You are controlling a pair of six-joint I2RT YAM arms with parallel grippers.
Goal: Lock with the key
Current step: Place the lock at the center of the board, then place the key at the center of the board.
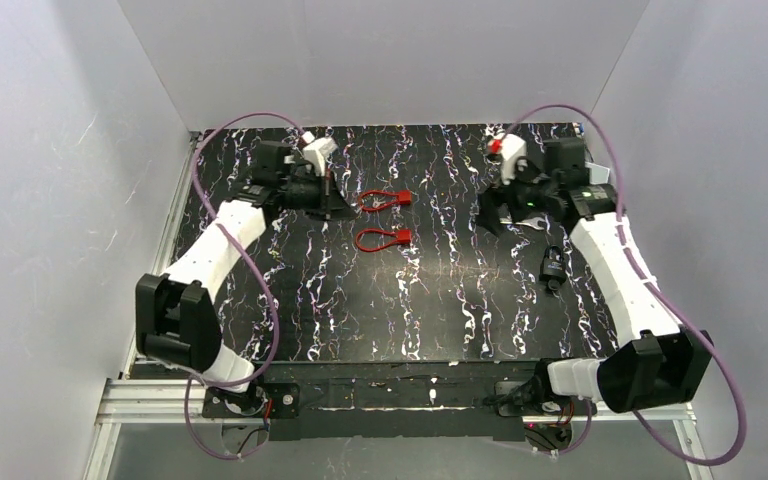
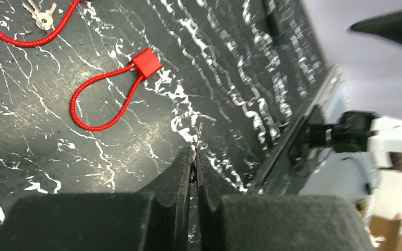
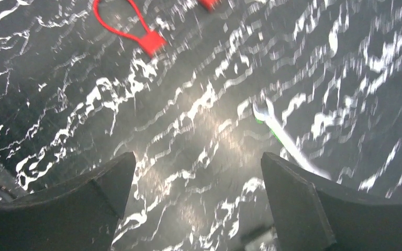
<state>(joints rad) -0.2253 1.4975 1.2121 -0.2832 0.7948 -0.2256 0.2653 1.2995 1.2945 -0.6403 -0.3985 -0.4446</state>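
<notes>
We observe a black, white-veined table bearing a far red cable lock, a near red cable lock just beside it, and a small black lock well apart on the right side.

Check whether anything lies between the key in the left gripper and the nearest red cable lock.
Nothing visible does: only bare tabletop separates the key, pinched in the left gripper, from the red cable lock.

White-shelled arms, black joints, looping purple cables, black tools
</notes>
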